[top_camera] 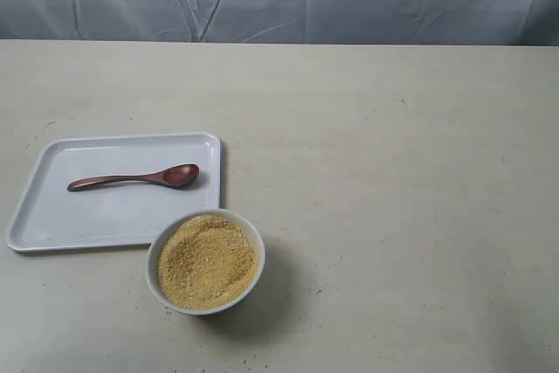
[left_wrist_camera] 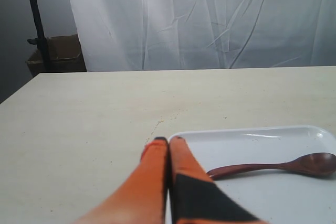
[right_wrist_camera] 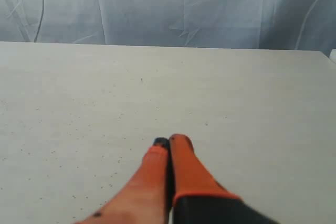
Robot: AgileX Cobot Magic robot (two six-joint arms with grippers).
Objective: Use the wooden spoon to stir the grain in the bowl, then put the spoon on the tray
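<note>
Dark reddish-brown wooden spoon (top_camera: 140, 178) lies on the flat white rectangular tray (top_camera: 105, 220) at the left of the frame. The small round white bowl (top_camera: 254, 240) of golden-yellow grain (top_camera: 206, 261) sits right by its lower right corner. The orange left gripper (left_wrist_camera: 168, 141) and right gripper (right_wrist_camera: 169, 141) are pinched together, empty.

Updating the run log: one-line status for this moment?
spoon: on tray, untouched | grain: in bowl beside tray | left gripper: shut, empty | right gripper: shut, empty

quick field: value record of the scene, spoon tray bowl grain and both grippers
wooden spoon: lying on the tray, not held
tray: left part of the table, exterior view
bowl: upright, by the tray's near right corner
grain: mounded in the bowl
left gripper: fingers shut, empty, near the tray
right gripper: fingers shut, empty, over the table
</note>
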